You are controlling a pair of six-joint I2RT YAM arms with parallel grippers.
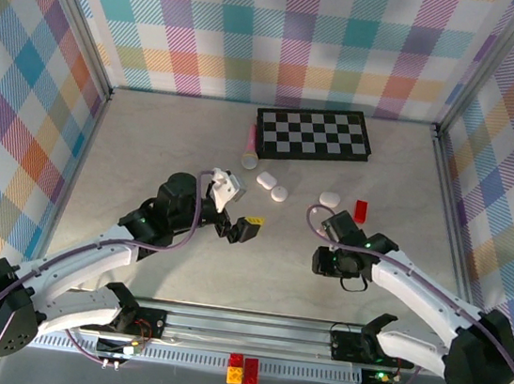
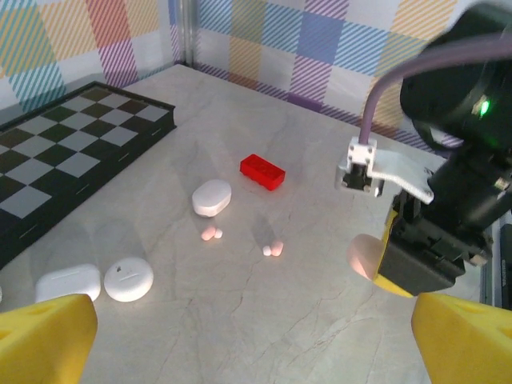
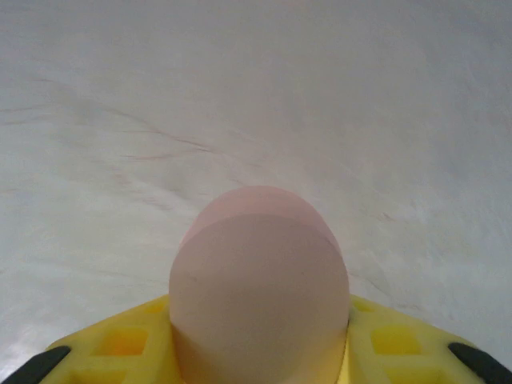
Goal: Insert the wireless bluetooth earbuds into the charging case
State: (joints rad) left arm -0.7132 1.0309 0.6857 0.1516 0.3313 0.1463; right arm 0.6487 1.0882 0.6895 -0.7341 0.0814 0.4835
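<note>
**Top view.** We list the left gripper (image 1: 250,228) near the middle of the bench (image 1: 150,140), with the right gripper (image 1: 327,260) off to its right. A chessboard (image 1: 312,135) lies at the far side, and a cylinder (image 1: 249,160) lies by its left end. Three white cases (image 1: 280,193) and a red brick (image 1: 361,210) lie nearer the arms. We cannot make out the earbuds here; they are too small.

**Left wrist view.** The left gripper's yellow fingers (image 2: 48,336) stand in the two lower corners, spread wide, with nothing between them. The earbuds (image 2: 212,234) are pale pink and lie loose on the bench as two single buds. One lies just in front of a white case, touching nothing. The other (image 2: 273,250) lies a little to its right, between that case and the right gripper. The right gripper has a pink case (image 2: 362,256) at its fingers.

**Right wrist view.** The pink case, rounded and close to the lens, sits clamped between the right gripper's yellow pads (image 3: 120,344), over bare bench.
</note>
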